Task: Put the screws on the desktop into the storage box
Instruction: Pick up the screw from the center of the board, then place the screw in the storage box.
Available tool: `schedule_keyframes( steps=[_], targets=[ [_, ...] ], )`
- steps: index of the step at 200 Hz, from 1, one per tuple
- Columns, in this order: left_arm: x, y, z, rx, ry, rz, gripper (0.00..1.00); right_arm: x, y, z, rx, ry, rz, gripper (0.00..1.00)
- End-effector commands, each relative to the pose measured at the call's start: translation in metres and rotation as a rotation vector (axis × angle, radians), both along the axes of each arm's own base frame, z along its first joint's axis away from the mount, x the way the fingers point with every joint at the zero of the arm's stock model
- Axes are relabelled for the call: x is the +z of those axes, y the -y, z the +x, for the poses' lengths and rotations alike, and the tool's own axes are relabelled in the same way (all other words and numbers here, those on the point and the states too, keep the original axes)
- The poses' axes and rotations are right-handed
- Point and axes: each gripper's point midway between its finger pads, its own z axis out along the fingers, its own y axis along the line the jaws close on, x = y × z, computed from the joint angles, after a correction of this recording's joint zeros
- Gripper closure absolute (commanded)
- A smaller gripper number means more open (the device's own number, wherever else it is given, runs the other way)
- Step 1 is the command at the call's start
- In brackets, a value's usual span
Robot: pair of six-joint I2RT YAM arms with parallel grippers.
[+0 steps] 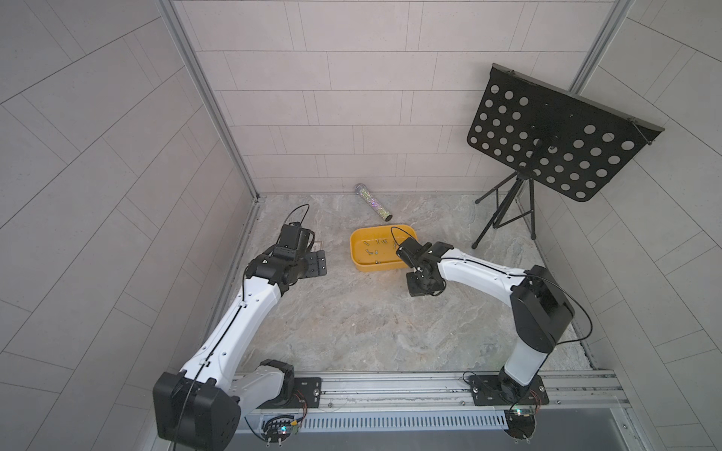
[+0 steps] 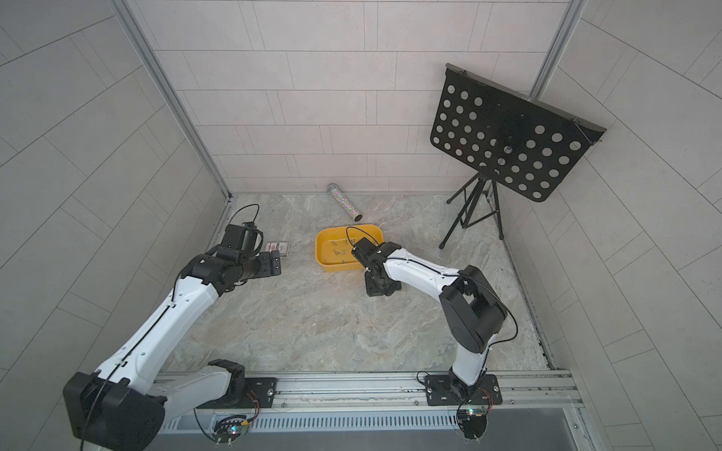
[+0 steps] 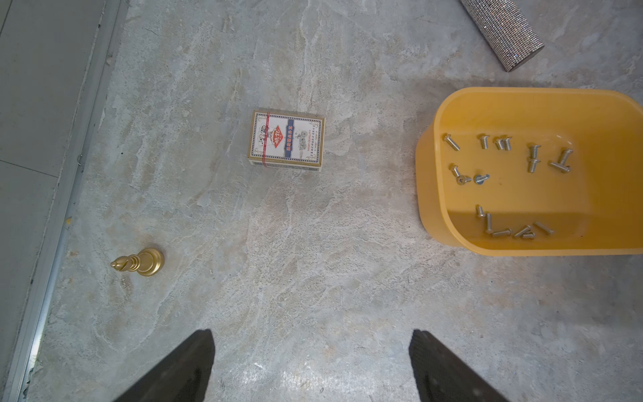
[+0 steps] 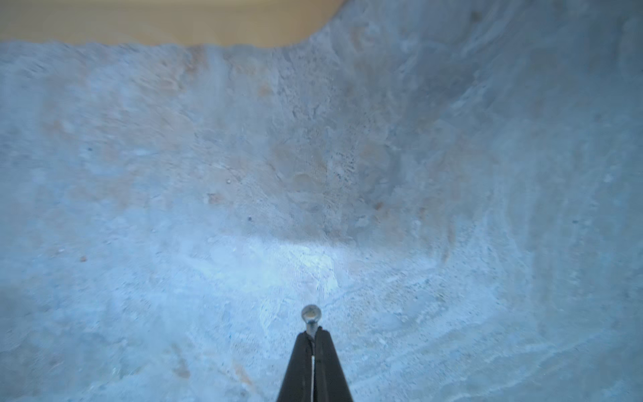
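Clearly, the right fingers (image 4: pixel 299 365) are pressed together on the shank of one screw (image 4: pixel 310 314), whose round head pokes out past their tips. They sit low over the table (image 4: pixel 208 156), and I cannot tell whether the screw touches it. Only the right wrist view shows this pinch. In both top views the arm's own wrist covers the tips, and the screw cannot be made out.

A blurred strip of the storage box (image 4: pixel 156 21) lies just ahead. From above, that wrist stands at about 5 o'clock of the box, just beside its near wall.

The left fingers (image 3: pixel 181 369) are spread wide with nothing between them, over bare table at 9 o'clock of the box. Their wrist view shows the screws (image 3: pixel 533 152) lying loose on the box floor. In the top views these are mere specks.

That wrist view also shows a small gold piece (image 3: pixel 139 262), which the left arm hides from above. A printed card box (image 2: pixel 278 246) shows in a top view, just beyond the left fingers.

A glitter tube (image 1: pixel 373 203) lies at 12 o'clock of the box. A black music stand (image 1: pixel 554 132), seen only from above, is at 2 o'clock.
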Motion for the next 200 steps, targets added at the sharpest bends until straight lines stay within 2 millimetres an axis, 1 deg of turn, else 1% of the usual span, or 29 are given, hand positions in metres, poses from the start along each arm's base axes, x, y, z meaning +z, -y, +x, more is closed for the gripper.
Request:
schedule_keyframes(
  steps=[1, 31, 46, 69, 89, 116, 132, 161, 177, 200],
  targets=[
    [0.003, -0.004, -0.001, 0.018, 0.014, -0.004, 0.05, 0.031, 0.010, 0.001, 0.001, 0.050, -0.025, 1.00],
    [0.003, -0.004, -0.001, 0.019, 0.014, -0.004, 0.05, 0.061, -0.002, 0.019, 0.010, 0.112, 0.005, 1.00],
    [0.004, -0.004, -0.001, 0.021, 0.015, -0.006, 0.05, 0.070, -0.011, 0.031, 0.021, 0.129, 0.014, 1.00],
    [0.005, -0.005, -0.001, 0.024, 0.019, -0.008, 0.04, 0.075, -0.024, 0.052, 0.029, 0.142, 0.018, 1.00],
    [0.005, -0.005, -0.001, 0.024, 0.020, -0.011, 0.04, 0.073, -0.033, 0.070, 0.029, 0.143, 0.018, 1.00],
    [0.005, -0.005, -0.001, 0.024, 0.018, -0.016, 0.04, 0.064, -0.039, 0.093, 0.030, 0.135, -0.001, 1.00],
    [0.005, -0.005, 0.000, 0.025, 0.020, -0.017, 0.04, 0.054, -0.040, 0.106, 0.027, 0.116, -0.016, 1.00],
    [0.005, -0.006, 0.000, 0.027, 0.021, -0.022, 0.04, 0.032, -0.036, 0.127, 0.001, 0.080, -0.028, 1.00],
    [0.005, -0.006, 0.000, 0.028, 0.021, -0.023, 0.04, 0.023, -0.036, 0.132, -0.002, 0.047, -0.025, 1.00],
    [0.005, -0.007, 0.000, 0.029, 0.021, -0.028, 0.04, 0.028, -0.041, 0.131, 0.012, 0.046, -0.003, 1.00]
  ],
)
